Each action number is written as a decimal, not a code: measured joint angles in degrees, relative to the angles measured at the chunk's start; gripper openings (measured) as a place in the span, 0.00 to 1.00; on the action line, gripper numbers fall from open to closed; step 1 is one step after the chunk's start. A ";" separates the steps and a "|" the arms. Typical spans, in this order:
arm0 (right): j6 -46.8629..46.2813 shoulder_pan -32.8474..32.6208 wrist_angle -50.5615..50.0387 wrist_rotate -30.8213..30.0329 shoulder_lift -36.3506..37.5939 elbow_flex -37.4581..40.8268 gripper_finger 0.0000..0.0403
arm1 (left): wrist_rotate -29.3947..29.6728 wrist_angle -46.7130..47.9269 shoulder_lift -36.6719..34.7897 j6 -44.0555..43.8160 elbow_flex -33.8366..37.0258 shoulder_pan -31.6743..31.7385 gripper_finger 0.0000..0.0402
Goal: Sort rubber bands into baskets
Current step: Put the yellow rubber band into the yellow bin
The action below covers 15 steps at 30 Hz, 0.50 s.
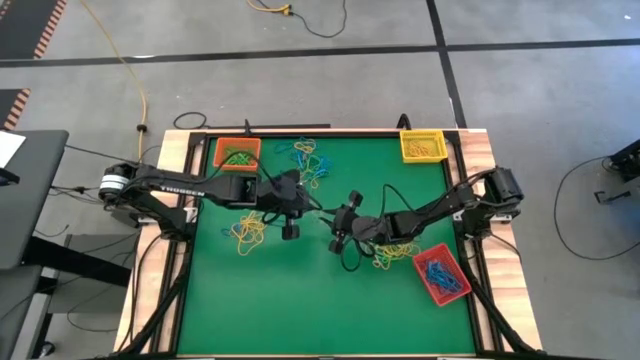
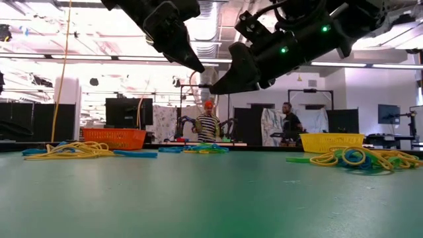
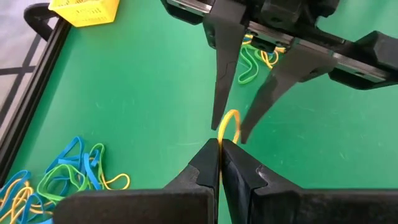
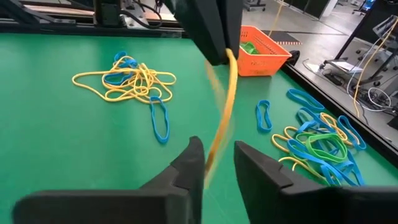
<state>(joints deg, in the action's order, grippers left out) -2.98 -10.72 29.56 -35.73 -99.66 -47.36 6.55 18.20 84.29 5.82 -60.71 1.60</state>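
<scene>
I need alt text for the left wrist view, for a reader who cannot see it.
The left gripper, jaws shut, holds a yellow rubber band that the right gripper reaches for with jaws open. Below lies a green table with loose rubber bands and a yellow basket.

Overhead, table-level, two close wrist views

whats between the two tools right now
A yellow rubber band, pinched by the shut left tool and hanging between the right tool's fingers; both wrist views show it.
</scene>
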 joint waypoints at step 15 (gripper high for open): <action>3.03 0.00 -0.68 1.10 0.00 -0.01 0.04 | 0.15 0.40 0.00 -0.96 0.00 -0.19 0.00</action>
<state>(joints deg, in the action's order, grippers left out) 0.05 -10.72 28.89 -34.62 -99.66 -47.37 6.70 18.59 84.29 4.86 -60.71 1.41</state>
